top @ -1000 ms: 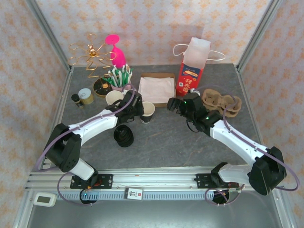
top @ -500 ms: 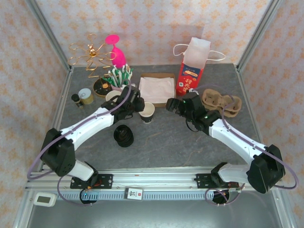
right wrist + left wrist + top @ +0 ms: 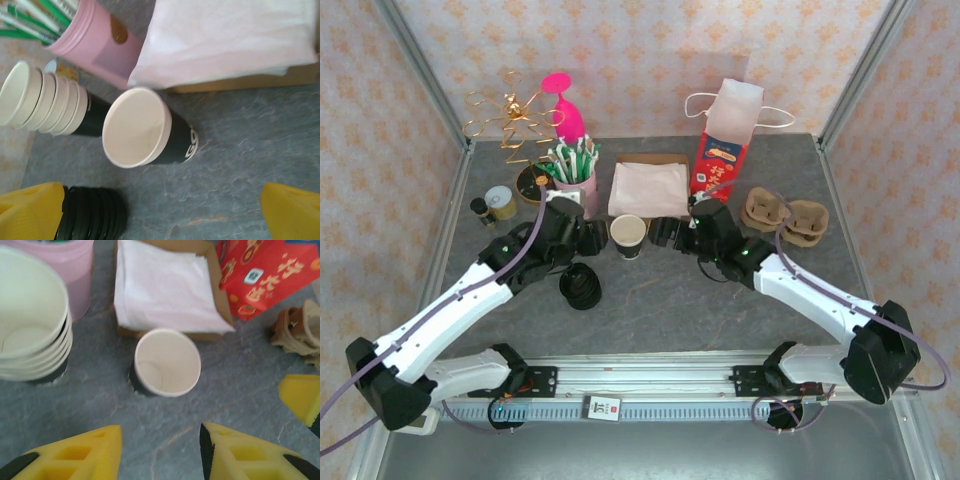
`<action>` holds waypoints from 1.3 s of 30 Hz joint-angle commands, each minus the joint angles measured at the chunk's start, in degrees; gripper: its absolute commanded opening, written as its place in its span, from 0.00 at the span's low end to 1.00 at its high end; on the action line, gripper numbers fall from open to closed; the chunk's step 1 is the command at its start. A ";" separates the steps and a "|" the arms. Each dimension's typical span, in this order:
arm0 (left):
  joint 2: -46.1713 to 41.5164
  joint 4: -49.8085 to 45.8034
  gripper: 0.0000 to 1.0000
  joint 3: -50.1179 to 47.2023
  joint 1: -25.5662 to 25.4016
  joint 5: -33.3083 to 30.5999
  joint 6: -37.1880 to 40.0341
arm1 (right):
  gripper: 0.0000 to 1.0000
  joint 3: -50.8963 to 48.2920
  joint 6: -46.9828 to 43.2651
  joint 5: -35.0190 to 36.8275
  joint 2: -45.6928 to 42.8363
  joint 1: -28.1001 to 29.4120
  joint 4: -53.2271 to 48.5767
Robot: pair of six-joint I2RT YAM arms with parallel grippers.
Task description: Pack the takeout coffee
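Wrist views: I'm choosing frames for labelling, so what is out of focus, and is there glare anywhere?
Left wrist: the yellow fingers at the bottom edge are soft, the paper cup only mildly so. Right wrist: that arm's fingers in the lower corners are blurred, the black lids slightly soft, the cup fairly crisp. Top external: even light, faint shadows on the table, no glare.

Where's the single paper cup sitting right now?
Top view: the single cup stands upright mid-table, just in front of the napkin box, with the black lid stack nearer the arms on its left.
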 commanded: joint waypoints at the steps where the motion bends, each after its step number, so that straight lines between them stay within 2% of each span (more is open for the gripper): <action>1: -2.42 -7.70 0.50 -2.49 -2.79 -3.02 -2.88 | 1.00 -2.52 1.23 -2.65 0.27 1.66 4.91; 7: -1.17 -7.88 0.55 -7.84 -5.51 -2.81 -3.87 | 1.00 -6.72 4.96 -4.01 1.25 4.42 11.73; 11: 0.68 -5.00 0.57 -9.50 -5.99 -0.51 -2.14 | 1.00 -7.15 5.82 -3.61 2.29 4.51 12.10; 18: 4.65 -4.14 0.58 -11.39 -6.16 -1.90 -1.10 | 1.00 -6.80 5.78 -2.34 2.68 4.57 11.65; 22: 5.88 -4.11 0.54 -12.09 -6.08 -4.02 -1.35 | 1.00 -6.53 5.82 -2.41 3.24 4.55 11.67; 33: 4.87 -1.47 0.39 -13.76 -6.09 -3.89 -1.53 | 1.00 -5.65 5.38 -1.40 4.38 4.57 10.72; 39: 5.27 -2.35 0.38 -13.60 -6.03 -4.99 -1.42 | 1.00 -5.65 5.53 -0.85 4.30 4.57 10.33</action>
